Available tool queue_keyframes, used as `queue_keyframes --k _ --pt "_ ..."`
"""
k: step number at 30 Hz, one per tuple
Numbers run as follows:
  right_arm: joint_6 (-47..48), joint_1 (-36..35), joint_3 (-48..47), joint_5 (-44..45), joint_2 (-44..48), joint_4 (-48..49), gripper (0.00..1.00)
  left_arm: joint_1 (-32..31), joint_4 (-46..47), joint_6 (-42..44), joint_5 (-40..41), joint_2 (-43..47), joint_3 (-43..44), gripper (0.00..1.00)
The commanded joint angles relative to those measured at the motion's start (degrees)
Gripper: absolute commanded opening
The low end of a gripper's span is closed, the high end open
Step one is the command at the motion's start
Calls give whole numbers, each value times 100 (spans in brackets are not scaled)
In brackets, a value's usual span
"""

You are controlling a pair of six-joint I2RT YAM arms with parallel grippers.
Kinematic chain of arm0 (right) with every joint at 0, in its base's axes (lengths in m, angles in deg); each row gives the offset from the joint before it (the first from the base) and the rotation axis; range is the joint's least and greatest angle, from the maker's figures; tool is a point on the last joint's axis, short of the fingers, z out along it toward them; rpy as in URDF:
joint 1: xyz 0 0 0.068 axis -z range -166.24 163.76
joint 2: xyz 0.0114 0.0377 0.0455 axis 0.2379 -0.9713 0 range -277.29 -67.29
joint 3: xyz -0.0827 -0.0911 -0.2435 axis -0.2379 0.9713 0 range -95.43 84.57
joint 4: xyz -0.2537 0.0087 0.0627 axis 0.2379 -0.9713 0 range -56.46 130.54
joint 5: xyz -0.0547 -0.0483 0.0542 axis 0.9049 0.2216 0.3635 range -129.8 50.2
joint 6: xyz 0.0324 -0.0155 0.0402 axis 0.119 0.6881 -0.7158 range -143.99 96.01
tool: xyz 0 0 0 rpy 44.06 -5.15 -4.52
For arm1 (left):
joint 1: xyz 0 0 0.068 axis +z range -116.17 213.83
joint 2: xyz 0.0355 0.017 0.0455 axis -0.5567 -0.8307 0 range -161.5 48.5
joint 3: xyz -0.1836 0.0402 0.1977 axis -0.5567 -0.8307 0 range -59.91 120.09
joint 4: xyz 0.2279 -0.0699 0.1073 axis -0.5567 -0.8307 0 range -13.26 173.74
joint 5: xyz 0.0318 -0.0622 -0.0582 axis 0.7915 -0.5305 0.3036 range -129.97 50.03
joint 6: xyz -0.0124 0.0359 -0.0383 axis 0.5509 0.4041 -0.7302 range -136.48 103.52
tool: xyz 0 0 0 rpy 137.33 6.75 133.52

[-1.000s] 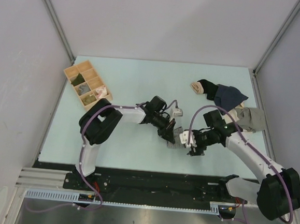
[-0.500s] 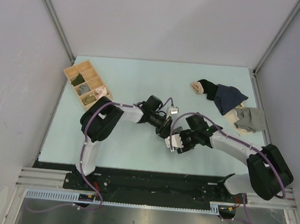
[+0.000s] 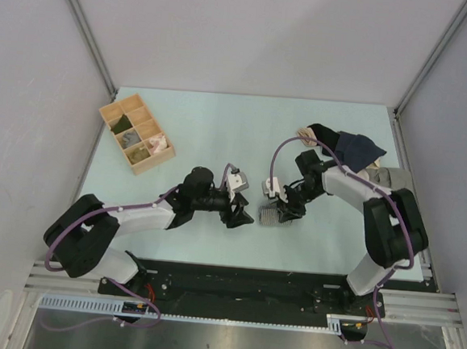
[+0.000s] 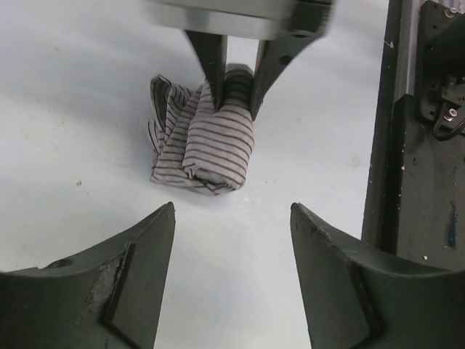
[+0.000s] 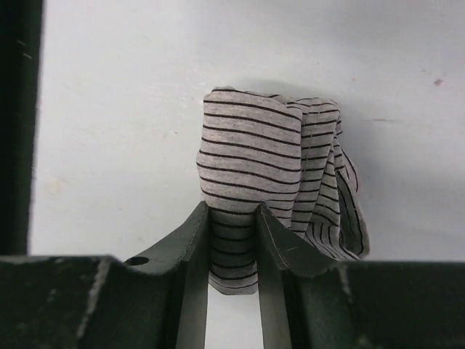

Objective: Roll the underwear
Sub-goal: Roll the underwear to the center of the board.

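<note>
roll may spring open
right pincer (image 5: 232, 218) pinches the rolled underwear (image 5: 269, 145); left pincer (image 4: 232, 218) gapes empty, apart. the loose side folds could unfurl on release.

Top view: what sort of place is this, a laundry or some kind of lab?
Probably a robot test bench, not a laundry: a left arm and right arm bolted at the table edge, bare walls boxing it in, and a few garments laid out.

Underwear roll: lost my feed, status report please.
Left gripper open, not touching. Right gripper shut on the underwear, rolled, lying on table. Nothing in the way.
</note>
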State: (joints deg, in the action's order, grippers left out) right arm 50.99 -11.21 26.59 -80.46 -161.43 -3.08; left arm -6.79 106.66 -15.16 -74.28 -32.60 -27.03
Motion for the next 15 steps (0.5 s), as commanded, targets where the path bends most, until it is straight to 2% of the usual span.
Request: queue_keyframes --k 1,4,6,7,15 --pt "-10 203 -810 -1065 -1006 -2035 22 -60 485 19 91 -221 -98 70" --pt "-1 326 -1198 -1294 -1464 -2572 21 -42 819 -551 -155 -572 -63 72" --pt "-62 431 -1330 -1383 -1816 -2757 21 1 1152 -817 -303 -740 -45 78" --pt "-115 475 -1409 -1391 -1922 -2758 21 10 1267 -1035 -348 -819 -45 100" --pt "-809 845 -1647 -1260 -2415 -2407 20 239 1927 -1468 -770 -1820 358 100"
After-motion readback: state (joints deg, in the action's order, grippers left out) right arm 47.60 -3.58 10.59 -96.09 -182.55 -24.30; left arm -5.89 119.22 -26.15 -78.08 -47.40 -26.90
